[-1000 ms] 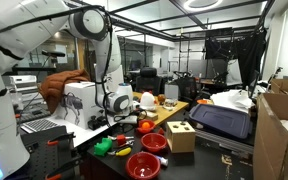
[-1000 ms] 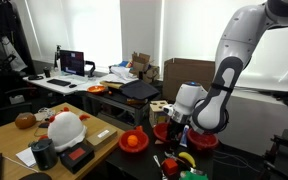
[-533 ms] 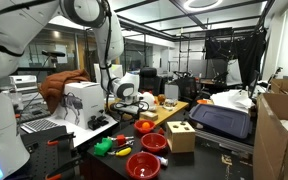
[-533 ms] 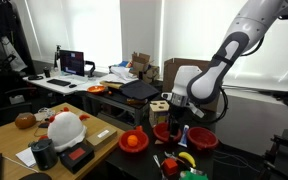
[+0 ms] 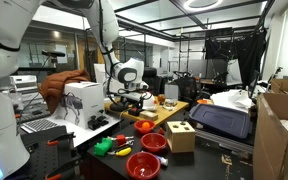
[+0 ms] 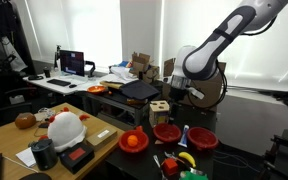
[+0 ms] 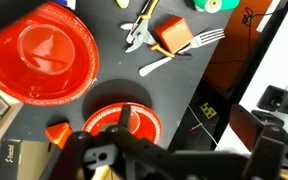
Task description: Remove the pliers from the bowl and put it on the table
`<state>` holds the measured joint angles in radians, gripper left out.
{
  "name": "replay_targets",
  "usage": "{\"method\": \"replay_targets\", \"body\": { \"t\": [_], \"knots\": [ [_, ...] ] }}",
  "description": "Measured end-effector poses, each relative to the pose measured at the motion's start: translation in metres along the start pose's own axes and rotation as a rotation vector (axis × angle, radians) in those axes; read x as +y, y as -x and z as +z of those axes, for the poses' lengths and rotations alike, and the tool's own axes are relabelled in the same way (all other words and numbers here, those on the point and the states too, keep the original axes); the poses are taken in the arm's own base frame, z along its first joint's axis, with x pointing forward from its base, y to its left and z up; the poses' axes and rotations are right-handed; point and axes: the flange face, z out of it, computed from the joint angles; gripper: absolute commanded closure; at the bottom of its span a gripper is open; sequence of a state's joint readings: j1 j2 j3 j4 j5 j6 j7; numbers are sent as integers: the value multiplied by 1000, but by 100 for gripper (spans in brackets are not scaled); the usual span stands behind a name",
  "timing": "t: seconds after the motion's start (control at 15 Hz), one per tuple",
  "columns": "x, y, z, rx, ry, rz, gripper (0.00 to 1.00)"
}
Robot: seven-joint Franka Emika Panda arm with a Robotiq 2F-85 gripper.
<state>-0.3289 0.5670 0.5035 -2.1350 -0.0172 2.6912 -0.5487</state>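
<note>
Bowl [image 7: 149,125]: glossy red plastic. Table [image 7: 114,85]: matt black top. Cube [image 5: 180,135]: red, smooth wood. Fork [image 7: 179,52]: silver metal, smooth.

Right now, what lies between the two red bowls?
Nothing: in the wrist view only bare table separates the wide red bowl from the small bowl.

On the table [image 7: 119,88], the bowl [image 7: 149,122] sits near a wider bowl [image 7: 44,55]; fork [image 7: 184,50] lies beside a block [image 7: 174,34]
</note>
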Motion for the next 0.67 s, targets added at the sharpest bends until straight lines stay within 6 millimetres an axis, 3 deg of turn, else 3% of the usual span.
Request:
{"method": "replay_targets", "body": {
  "t": [0.33, 0.67],
  "knots": [
    [1, -9, -48, 20, 38, 45, 0],
    [4, -6, -109, 35, 83, 106, 0]
  ]
}}
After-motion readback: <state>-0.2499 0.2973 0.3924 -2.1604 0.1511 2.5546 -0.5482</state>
